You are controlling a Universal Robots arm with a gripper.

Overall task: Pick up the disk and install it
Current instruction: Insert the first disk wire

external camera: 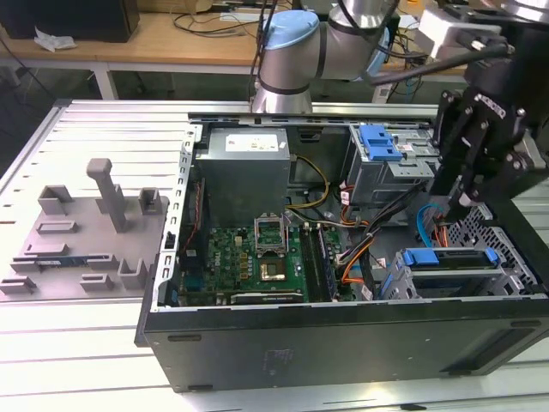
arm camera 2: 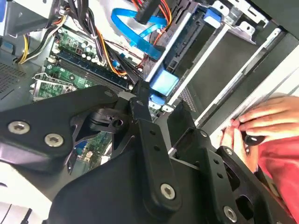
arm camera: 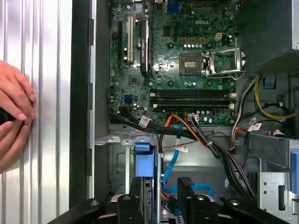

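Note:
The disk (external camera: 448, 257) has a bright blue carrier frame and sits in a bay at the front corner of the open computer case (external camera: 343, 343), on the exterior view's right. It stands edge-on in the first wrist view, with its blue end (arm camera: 143, 162) showing. In the second wrist view its blue tab (arm camera 2: 161, 84) lies just past the fingers. My gripper (external camera: 461, 204) hangs a little above the disk and does not touch it. Its black fingers (arm camera: 186, 186) are spread apart, and nothing is held between them.
Inside the case are a green motherboard (external camera: 257, 257), a grey power supply (external camera: 244, 167), a drive cage with a blue latch piece (external camera: 381, 142) and loose blue and orange cables (arm camera: 175, 154). A person's hand (arm camera: 14, 116) rests on the ribbed table beside the case. A grey fixture plate (external camera: 86, 227) lies on the exterior view's left.

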